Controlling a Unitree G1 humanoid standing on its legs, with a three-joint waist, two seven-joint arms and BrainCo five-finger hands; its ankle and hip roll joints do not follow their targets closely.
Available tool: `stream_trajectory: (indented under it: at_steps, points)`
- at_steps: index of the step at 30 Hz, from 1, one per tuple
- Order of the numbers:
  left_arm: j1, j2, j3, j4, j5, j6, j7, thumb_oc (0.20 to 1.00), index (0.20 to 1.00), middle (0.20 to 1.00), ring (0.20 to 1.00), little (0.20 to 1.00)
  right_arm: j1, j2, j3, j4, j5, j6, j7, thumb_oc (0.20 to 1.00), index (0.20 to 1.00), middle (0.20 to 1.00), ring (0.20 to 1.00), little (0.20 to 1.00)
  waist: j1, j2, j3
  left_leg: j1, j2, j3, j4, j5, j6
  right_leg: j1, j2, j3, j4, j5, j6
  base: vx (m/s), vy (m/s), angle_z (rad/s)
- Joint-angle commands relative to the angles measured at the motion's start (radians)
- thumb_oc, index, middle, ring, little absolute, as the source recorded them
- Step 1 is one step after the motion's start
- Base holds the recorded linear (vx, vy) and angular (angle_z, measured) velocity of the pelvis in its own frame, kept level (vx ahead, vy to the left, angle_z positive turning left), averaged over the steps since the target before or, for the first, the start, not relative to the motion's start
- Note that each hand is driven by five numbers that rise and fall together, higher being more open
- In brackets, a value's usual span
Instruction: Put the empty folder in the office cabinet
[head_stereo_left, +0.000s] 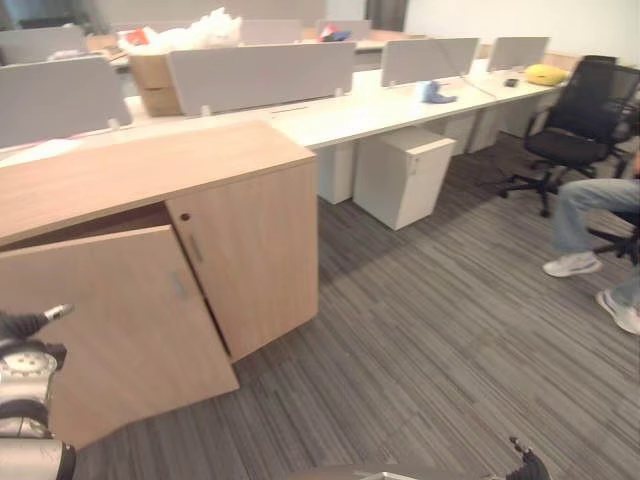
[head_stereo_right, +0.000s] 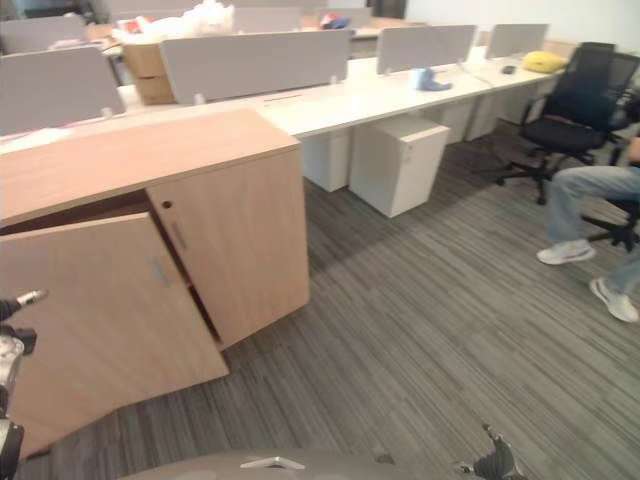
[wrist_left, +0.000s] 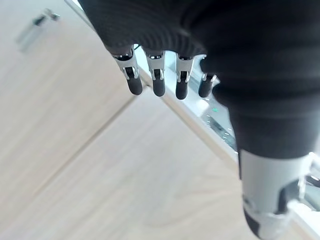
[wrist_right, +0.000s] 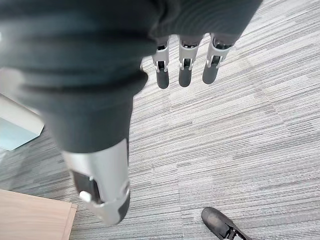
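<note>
A: From the head camera, what stands there?
B: A low wooden office cabinet (head_stereo_left: 150, 175) on grey striped carpet (head_stereo_left: 440, 330); its left door (head_stereo_left: 110, 330) hangs ajar and tilted outward, its right door (head_stereo_left: 255, 255) is closed; behind it runs a long white desk (head_stereo_left: 400, 105) with grey dividers and a cardboard box (head_stereo_left: 155, 80) on it and a white drawer unit (head_stereo_left: 405, 175) under it; a black office chair (head_stereo_left: 585, 115) and a seated person's legs (head_stereo_left: 590, 225) are at the right.
A: And the folder?
B: I cannot find it on the cabinet, the floor or in either hand.
A: The hands from up there?
B: The left hand (head_stereo_left: 25, 345) shows at the left edge beside the open door; the right hand (head_stereo_right: 495, 462) shows only a dark tip at the bottom edge.
A: Left wrist view?
B: The left hand's fingers (wrist_left: 157, 75) hang straight and relaxed over the pale wood, gripping nothing.
A: Right wrist view?
B: The right hand's fingers (wrist_right: 184, 62) hang loose above the carpet, holding nothing.
</note>
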Motion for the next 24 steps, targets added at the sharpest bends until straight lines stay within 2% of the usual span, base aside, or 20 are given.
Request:
stream_trajectory:
  at_steps: [1,2,3,5,7,9,11,13,15,16,17,18,20,21,22,23,24]
  points:
    - [-0.030,-0.052,-0.001,-0.026,0.032,-0.021,-0.005,1.000,1.000,1.000,1.000,1.000,-0.088,0.041,0.009,0.028,0.027,-0.013,-0.025,1.000,1.000,1.000,1.000,1.000,-0.007,-0.040,0.084,0.030,-0.065,0.006,0.001,-0.069,0.077,-0.038,-0.059,0.099,0.076,0.034,0.077,-0.07,-0.031,0.39]
    - [0.017,-0.124,-0.013,-0.019,0.026,-0.027,-0.018,1.000,1.000,1.000,1.000,1.000,-0.111,0.060,0.020,0.050,0.035,-0.008,-0.021,1.000,1.000,1.000,1.000,1.000,-0.007,-0.035,0.094,0.017,-0.062,-0.008,0.001,-0.066,0.080,-0.047,-0.052,0.189,0.081,0.016,0.077,-0.07,-0.031,0.39]
    - [0.017,-0.124,-0.013,-0.019,0.026,-0.027,-0.018,1.000,1.000,1.000,1.000,1.000,-0.111,0.060,0.020,0.050,0.035,-0.008,-0.021,1.000,1.000,1.000,1.000,1.000,-0.007,-0.035,0.094,0.017,-0.062,-0.008,0.001,-0.066,0.080,-0.047,-0.052,0.189,0.081,0.016,0.077,-0.06,-0.036,0.24]
    - [0.070,-0.200,-0.011,-0.003,0.003,-0.026,-0.033,1.000,1.000,1.000,1.000,1.000,-0.143,0.073,0.035,0.084,0.037,-0.001,-0.017,1.000,1.000,1.000,1.000,1.000,0.004,-0.025,0.098,0.005,-0.053,-0.026,0.001,-0.060,0.083,-0.052,-0.033,0.271,0.083,-0.027,0.069,-0.04,-0.050,0.18]
    - [0.123,-0.258,-0.005,0.009,-0.013,-0.022,-0.055,1.000,1.000,1.000,1.000,1.000,-0.164,0.081,0.043,0.113,0.032,0.005,-0.016,1.000,1.000,1.000,1.000,1.000,0.018,-0.014,0.098,0.000,-0.043,-0.042,0.001,-0.051,0.082,-0.048,-0.016,0.306,0.083,-0.067,0.059,-0.01,-0.113,0.26]
    - [0.210,-0.332,-0.001,0.044,-0.016,-0.006,-0.102,1.000,1.000,1.000,1.000,1.000,-0.188,0.083,0.056,0.130,0.013,0.013,-0.006,1.000,1.000,1.000,1.000,1.000,0.043,0.007,0.095,-0.011,-0.013,-0.063,0.005,-0.025,0.068,-0.030,0.006,0.281,0.071,-0.107,0.038,0.00,-0.247,0.10]
    - [0.212,-0.333,-0.001,0.044,-0.015,-0.006,-0.102,1.000,1.000,1.000,1.000,1.000,-0.187,0.082,0.056,0.130,0.013,0.013,-0.006,1.000,1.000,1.000,1.000,1.000,0.040,0.010,0.094,-0.012,-0.010,-0.065,0.005,-0.024,0.067,-0.029,0.008,0.278,0.070,-0.107,0.037,0.00,-0.122,0.10]
    - [0.254,-0.376,-0.004,0.081,-0.016,0.009,-0.128,1.000,1.000,1.000,1.000,1.000,-0.201,0.075,0.073,0.129,-0.003,0.014,0.003,1.000,1.000,1.000,1.000,1.000,0.046,0.032,0.095,-0.026,0.023,-0.079,0.010,0.007,0.049,-0.005,0.041,0.255,0.057,-0.129,0.017,-0.03,-0.233,0.30]
    - [0.296,-0.439,-0.019,0.128,-0.004,0.033,-0.167,1.000,1.000,1.000,1.000,1.000,-0.223,0.064,0.094,0.118,-0.007,0.015,0.016,1.000,1.000,1.000,1.000,1.000,0.053,0.063,0.108,-0.055,0.067,-0.091,0.022,0.060,0.024,0.018,0.087,0.225,0.045,-0.160,-0.008,-0.06,-0.265,0.24]
    - [0.296,-0.439,-0.019,0.128,-0.004,0.033,-0.167,1.000,1.000,1.000,1.000,1.000,-0.223,0.064,0.094,0.118,-0.007,0.015,0.016,1.000,1.000,1.000,1.000,1.000,0.053,0.063,0.108,-0.055,0.067,-0.091,0.022,0.060,0.024,0.018,0.087,0.225,0.045,-0.160,-0.008,-0.09,-0.197,0.27]
    - [0.310,-0.471,-0.041,0.164,0.031,0.054,-0.199,1.000,1.000,1.000,1.000,1.000,-0.239,0.059,0.114,0.122,-0.016,0.020,0.026,1.000,1.000,1.000,1.000,1.000,0.061,0.074,0.122,-0.090,0.094,-0.097,0.044,0.124,0.008,0.032,0.107,0.204,0.031,-0.168,-0.019,-0.11,-0.266,0.37]
    - [0.325,-0.497,-0.050,0.190,0.055,0.073,-0.227,1.000,1.000,1.000,1.000,1.000,-0.259,0.057,0.140,0.140,-0.027,0.030,0.040,1.000,1.000,1.000,1.000,1.000,0.065,0.071,0.130,-0.112,0.104,-0.065,0.076,0.131,0.013,0.047,0.122,0.183,0.021,-0.177,-0.038,-0.11,-0.267,0.60]
    - [0.334,-0.511,-0.051,0.202,0.062,0.080,-0.235,1.000,1.000,1.000,1.000,1.000,-0.272,0.061,0.152,0.163,-0.029,0.037,0.050,1.000,1.000,1.000,1.000,1.000,0.071,0.068,0.134,-0.120,0.096,-0.072,0.102,0.117,0.019,0.049,0.128,0.177,0.020,-0.180,-0.046,-0.05,-0.187,0.44]
    - [0.337,-0.532,-0.058,0.216,0.061,0.086,-0.249,1.000,1.000,1.000,1.000,1.000,-0.297,0.067,0.175,0.191,-0.029,0.048,0.063,1.000,1.000,1.000,1.000,1.000,0.091,0.060,0.148,-0.133,0.029,-0.149,0.140,0.067,0.041,0.051,0.128,0.178,0.018,-0.178,-0.056,-0.05,-0.172,0.09]
    - [0.337,-0.532,-0.058,0.217,0.061,0.086,-0.249,1.000,1.000,1.000,1.000,1.000,-0.298,0.067,0.175,0.192,-0.029,0.048,0.063,1.000,1.000,1.000,1.000,1.000,0.090,0.060,0.145,-0.139,0.029,-0.151,0.141,0.069,0.041,0.046,0.128,0.177,0.018,-0.176,-0.056,-0.05,-0.198,-0.01]
    - [0.338,-0.543,-0.067,0.219,0.060,0.088,-0.253,1.000,1.000,1.000,1.000,1.000,-0.308,0.076,0.186,0.211,-0.028,0.056,0.071,1.000,1.000,1.000,1.000,1.000,0.104,0.051,0.150,-0.143,-0.026,-0.210,0.157,0.025,0.063,0.047,0.130,0.182,0.015,-0.173,-0.062,-0.02,-0.090,-0.09]
    - [0.338,-0.543,-0.067,0.219,0.060,0.088,-0.253,1.000,1.000,1.000,1.000,1.000,-0.308,0.076,0.186,0.211,-0.028,0.056,0.071,1.000,1.000,1.000,1.000,1.000,0.104,0.051,0.150,-0.143,-0.026,-0.210,0.157,0.025,0.063,0.047,0.130,0.182,0.015,-0.173,-0.062,-0.03,-0.209,-0.02]
